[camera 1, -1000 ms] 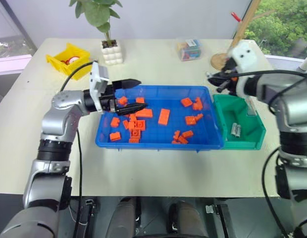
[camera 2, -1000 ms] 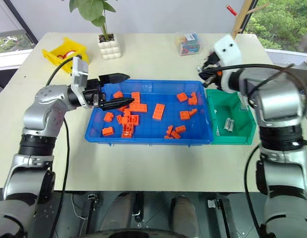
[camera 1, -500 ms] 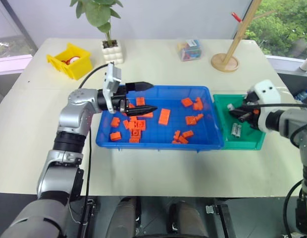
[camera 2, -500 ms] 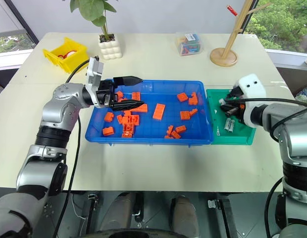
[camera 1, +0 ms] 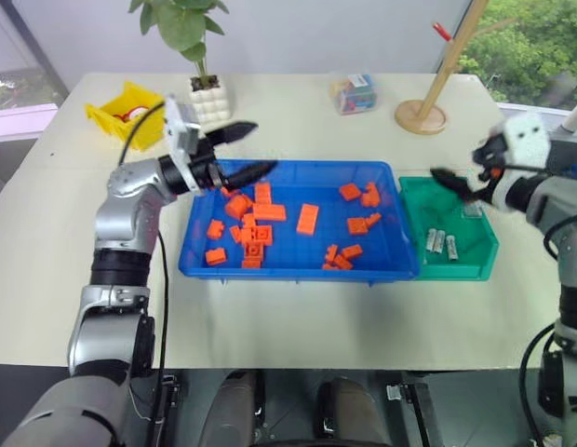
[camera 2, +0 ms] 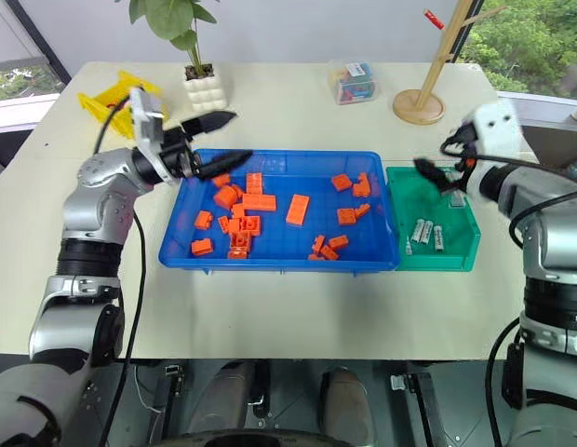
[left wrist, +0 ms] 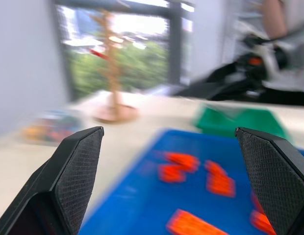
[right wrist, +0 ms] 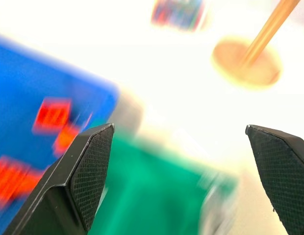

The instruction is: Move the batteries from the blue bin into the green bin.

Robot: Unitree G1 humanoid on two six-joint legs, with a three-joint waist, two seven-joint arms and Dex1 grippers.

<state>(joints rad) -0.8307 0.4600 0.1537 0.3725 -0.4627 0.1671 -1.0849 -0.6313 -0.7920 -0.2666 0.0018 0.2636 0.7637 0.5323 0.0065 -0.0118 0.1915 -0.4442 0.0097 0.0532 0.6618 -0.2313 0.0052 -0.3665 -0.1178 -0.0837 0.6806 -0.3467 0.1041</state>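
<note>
The blue bin (camera 1: 298, 273) lies mid-table and holds several orange bricks (camera 1: 308, 218). To its right stands the green bin (camera 1: 456, 271), with three silvery batteries (camera 1: 439, 243) lying on its floor. My right gripper (camera 1: 461, 168) hovers open above the green bin's far side, nothing between its fingers. My left gripper (camera 1: 244, 151) hangs open and empty over the blue bin's far left corner. In the left wrist view the blue bin (left wrist: 142, 215) and the green bin (left wrist: 240, 122) lie beyond the spread fingers (left wrist: 78, 166). The right wrist view looks over the green bin (right wrist: 157, 196).
A small yellow bin (camera 1: 130, 112) sits at the far left. A potted plant in a white pot (camera 1: 211, 98), a clear box of coloured items (camera 1: 354, 93) and a wooden stand (camera 1: 423, 116) line the back of the table. A person stands beyond the table (left wrist: 279, 19).
My right gripper dipped into the green bin, opened and rose back to the right; one more battery now lies there. My left gripper lifted toward the blue bin's far left corner.
</note>
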